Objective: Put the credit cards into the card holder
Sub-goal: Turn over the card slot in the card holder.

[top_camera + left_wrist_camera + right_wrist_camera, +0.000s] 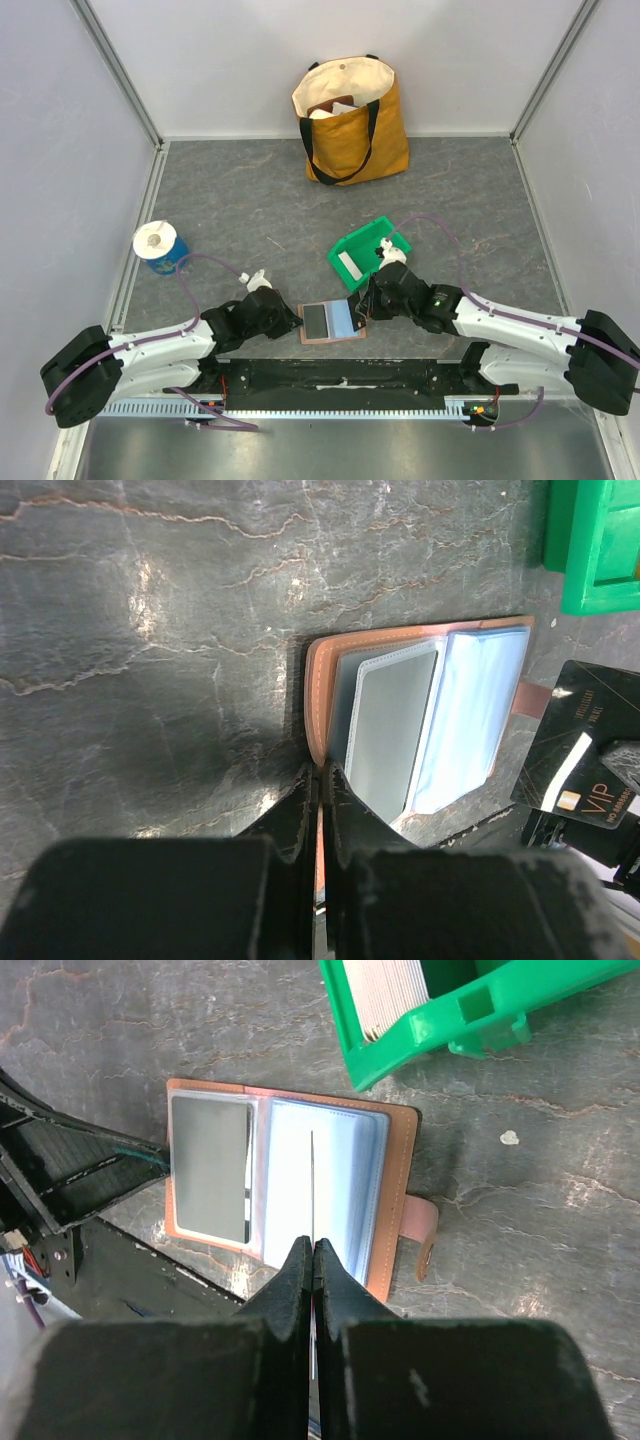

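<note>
Terracotta-brown folding card holder lay open, thin dark grey card sleeved; we saw right jaws pinching flat black card, uninserted; left jaws pinching holder's edge.

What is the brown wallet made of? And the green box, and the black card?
The card holder looks like leather or fake leather: a matte brown cover with stitching along its edge. Its inner pockets look like soft clear plastic, slightly shiny. The green bin looks like hard moulded plastic, smooth and glossy. The black credit card seems to be stiff plastic with gold print.
</note>
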Tool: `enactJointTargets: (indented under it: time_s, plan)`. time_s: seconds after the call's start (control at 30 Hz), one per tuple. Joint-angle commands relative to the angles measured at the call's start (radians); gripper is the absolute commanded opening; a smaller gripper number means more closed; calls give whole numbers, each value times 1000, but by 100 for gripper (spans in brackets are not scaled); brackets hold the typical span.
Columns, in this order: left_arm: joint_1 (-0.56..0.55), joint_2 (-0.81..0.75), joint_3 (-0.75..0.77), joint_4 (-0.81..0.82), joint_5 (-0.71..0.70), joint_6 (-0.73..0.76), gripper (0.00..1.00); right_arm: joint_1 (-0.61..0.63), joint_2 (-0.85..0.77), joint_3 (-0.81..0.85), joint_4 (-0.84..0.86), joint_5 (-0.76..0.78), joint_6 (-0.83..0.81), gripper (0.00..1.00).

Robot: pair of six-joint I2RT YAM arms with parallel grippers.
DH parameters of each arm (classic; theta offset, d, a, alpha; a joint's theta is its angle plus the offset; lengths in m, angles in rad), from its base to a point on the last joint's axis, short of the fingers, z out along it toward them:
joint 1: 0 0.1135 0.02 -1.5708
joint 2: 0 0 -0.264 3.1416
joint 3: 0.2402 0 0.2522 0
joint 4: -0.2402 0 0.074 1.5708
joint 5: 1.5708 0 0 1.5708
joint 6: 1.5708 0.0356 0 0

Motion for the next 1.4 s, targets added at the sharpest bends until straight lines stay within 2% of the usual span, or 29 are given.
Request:
enactJointTargets:
  time_s: [0.0, 0.43, 0.97, 1.23, 1.37]
  plan:
    - [4, 22, -6, -45, 0, 45, 2, 13, 19, -15, 44, 82, 30, 0]
    - [4, 13, -9, -58, -2, 45, 2, 23, 30, -44, 27, 105, 24, 0]
    - [4, 20, -10, -45, 1, 44, 2, 43, 56, -54, 107, 74, 44, 0]
    - [6, 31, -12, -38, 10, 45, 2, 55, 49, -12, 78, 80, 40, 0]
    - [6, 29, -10, -38, 10, 45, 2, 63, 41, 17, 8, 120, 32, 0]
